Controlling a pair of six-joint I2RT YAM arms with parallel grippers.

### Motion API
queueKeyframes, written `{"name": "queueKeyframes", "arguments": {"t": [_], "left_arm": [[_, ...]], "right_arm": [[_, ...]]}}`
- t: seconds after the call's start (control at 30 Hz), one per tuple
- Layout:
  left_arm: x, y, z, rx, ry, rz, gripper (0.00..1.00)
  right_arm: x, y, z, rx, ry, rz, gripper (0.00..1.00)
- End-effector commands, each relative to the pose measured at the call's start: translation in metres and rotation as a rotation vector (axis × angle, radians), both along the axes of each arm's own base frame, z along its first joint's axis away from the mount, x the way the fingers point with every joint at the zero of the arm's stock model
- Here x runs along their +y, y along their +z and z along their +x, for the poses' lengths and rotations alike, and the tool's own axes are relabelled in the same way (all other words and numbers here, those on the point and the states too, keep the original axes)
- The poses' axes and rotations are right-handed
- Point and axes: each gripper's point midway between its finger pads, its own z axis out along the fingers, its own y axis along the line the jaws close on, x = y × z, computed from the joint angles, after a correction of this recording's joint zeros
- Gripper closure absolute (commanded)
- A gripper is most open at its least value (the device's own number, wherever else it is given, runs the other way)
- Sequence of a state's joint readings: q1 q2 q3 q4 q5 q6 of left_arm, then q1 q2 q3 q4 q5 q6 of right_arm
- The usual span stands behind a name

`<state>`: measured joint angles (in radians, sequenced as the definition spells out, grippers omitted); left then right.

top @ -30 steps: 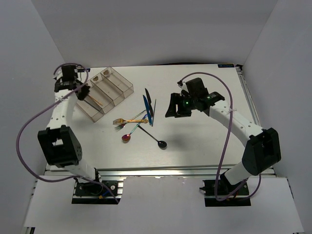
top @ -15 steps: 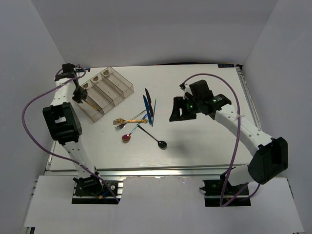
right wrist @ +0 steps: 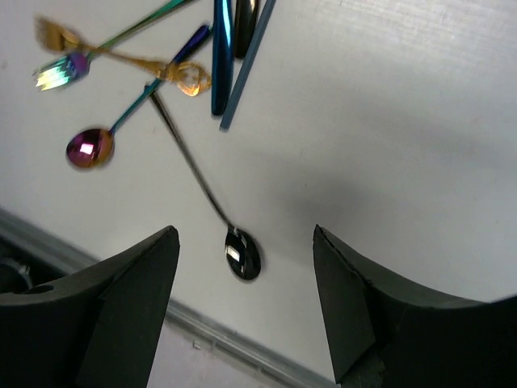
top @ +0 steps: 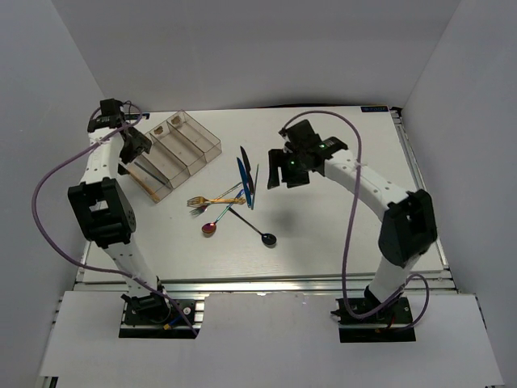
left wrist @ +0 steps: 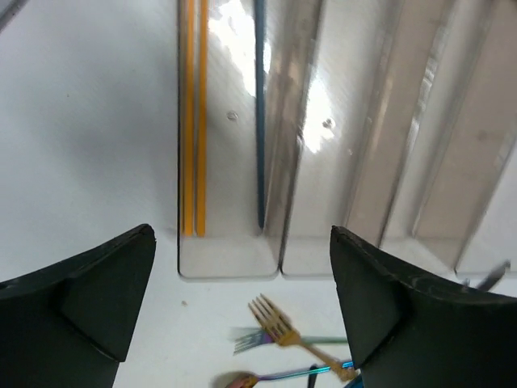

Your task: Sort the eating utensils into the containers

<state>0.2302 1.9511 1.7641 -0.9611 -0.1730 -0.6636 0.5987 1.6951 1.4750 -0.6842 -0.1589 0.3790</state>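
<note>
The clear organiser tray (top: 212,142) lies at the back left. In the left wrist view its leftmost compartment (left wrist: 230,257) holds two tan chopsticks (left wrist: 192,121) and a dark chopstick (left wrist: 259,113). My left gripper (left wrist: 242,236) hangs open and empty over that compartment's far end. Loose on the table lie a gold fork (top: 206,200), an iridescent spoon (top: 210,229), a black spoon (top: 267,238), a blue knife (top: 242,179) and a dark chopstick (top: 255,186). My right gripper (right wrist: 245,230) is open and empty over bare table behind the black spoon (right wrist: 242,255), just right of the pile (top: 280,173).
An iridescent fork (left wrist: 250,339) lies crossed under the gold fork (left wrist: 279,322). The table's front rail (right wrist: 202,323) runs close below the black spoon. White walls close in the table on the left, back and right.
My left gripper has opened and let go of the chopstick it held over the tray. My right arm has swung left toward the loose utensils, opening slightly.
</note>
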Motion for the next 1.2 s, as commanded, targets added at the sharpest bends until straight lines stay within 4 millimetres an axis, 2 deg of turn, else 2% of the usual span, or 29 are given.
{"name": "queueKeyframes", "arguments": {"t": [0.0,0.03,0.07,0.1,0.13,0.17,0.2,0.23,0.27,0.3,0.33,0.47,0.5,0.63,0.77,1.0,1.17], "left_arm": [[-0.041,0.073,-0.009,-0.13,-0.143,0.041,0.02],[-0.048,0.086,-0.019,-0.154,-0.158,0.058,0.02],[-0.052,0.087,-0.027,-0.144,-0.162,0.09,0.02],[-0.066,0.072,-0.044,-0.093,-0.186,0.092,0.02],[-0.073,0.085,-0.056,-0.135,-0.195,0.098,0.02],[-0.078,0.084,-0.063,-0.149,-0.189,0.091,0.02],[-0.088,0.064,-0.079,-0.112,-0.205,0.071,0.02],[-0.091,0.062,-0.087,-0.121,-0.206,0.055,0.02],[-0.108,0.058,-0.104,-0.13,-0.239,0.03,0.02],[-0.112,0.068,-0.105,-0.166,-0.247,0.023,0.02],[-0.114,0.055,-0.117,-0.138,-0.256,0.015,0.02],[-0.105,0.052,-0.146,-0.079,-0.3,0.073,0.02],[-0.098,0.052,-0.15,-0.061,-0.293,0.106,0.02],[-0.097,0.054,-0.162,-0.054,-0.317,0.118,0.02],[-0.105,0.037,-0.173,-0.023,-0.337,0.08,0.02],[-0.118,0.032,-0.178,-0.008,-0.39,0.075,0.02],[-0.124,0.031,-0.177,-0.005,-0.413,0.073,0.02]], "right_arm": [[0.008,-0.003,0.031,-0.054,-0.134,-0.103,0.28],[0.011,-0.008,0.035,-0.052,-0.16,-0.126,0.29],[0.012,-0.025,0.042,-0.036,-0.194,-0.172,0.29],[0.018,-0.02,0.049,-0.046,-0.231,-0.159,0.3],[0.023,-0.026,0.049,-0.043,-0.237,-0.183,0.33],[0.025,-0.042,0.053,-0.036,-0.249,-0.228,0.34],[0.03,-0.045,0.054,-0.036,-0.25,-0.237,0.36],[0.041,-0.043,0.052,-0.041,-0.239,-0.235,0.41],[0.049,-0.052,0.053,-0.044,-0.235,-0.255,0.44],[0.048,-0.059,0.053,-0.035,-0.237,-0.27,0.44],[0.054,-0.061,0.051,-0.039,-0.227,-0.274,0.46],[0.063,-0.083,0.047,-0.005,-0.241,-0.287,0.5],[0.065,-0.085,0.046,0.0,-0.238,-0.284,0.51],[0.076,-0.1,0.038,0.029,-0.213,-0.288,0.52],[0.08,-0.116,0.037,0.045,-0.215,-0.299,0.52],[0.086,-0.129,0.046,0.046,-0.212,-0.321,0.55],[0.076,-0.152,0.041,0.089,-0.223,-0.379,0.58]]}}
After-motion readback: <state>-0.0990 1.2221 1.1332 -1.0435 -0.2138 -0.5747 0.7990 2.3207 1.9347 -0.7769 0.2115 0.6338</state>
